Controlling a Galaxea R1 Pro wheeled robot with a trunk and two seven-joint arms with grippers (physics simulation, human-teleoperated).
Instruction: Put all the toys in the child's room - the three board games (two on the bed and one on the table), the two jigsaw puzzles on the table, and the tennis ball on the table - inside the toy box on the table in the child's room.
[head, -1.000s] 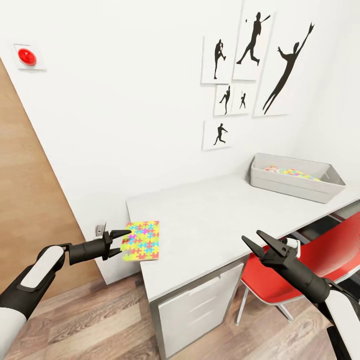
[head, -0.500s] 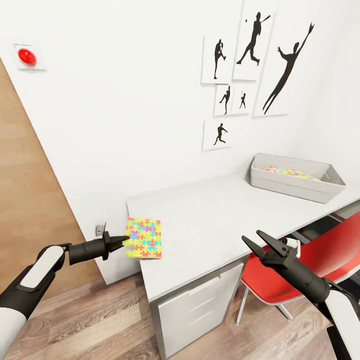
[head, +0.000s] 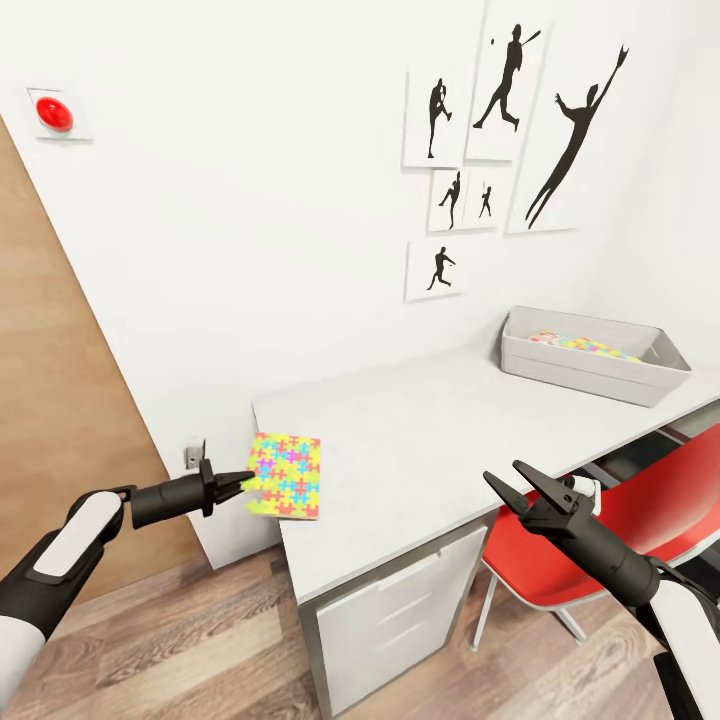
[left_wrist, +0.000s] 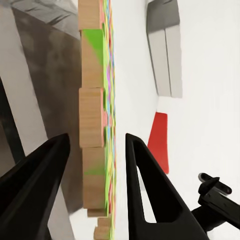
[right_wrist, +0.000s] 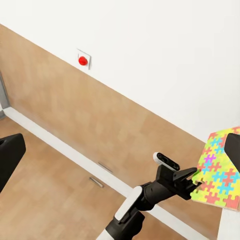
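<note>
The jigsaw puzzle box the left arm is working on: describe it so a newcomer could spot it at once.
Start at the long pale grey table below the black silhouette pictures, and go to its end farthest from the shallow grey toy box. There a flat rectangular jigsaw puzzle box overhangs the table's edge, with the left gripper closed on its rim. Its bright yellow, green, pink and blue interlocking pattern marks it out.

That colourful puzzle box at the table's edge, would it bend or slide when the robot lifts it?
The jigsaw puzzle box looks flat and straight-edged, so probably stiff. It overhangs the table, so a push might tip it off. The left end effector grips only its edge, so it may sag or pivot.
</note>
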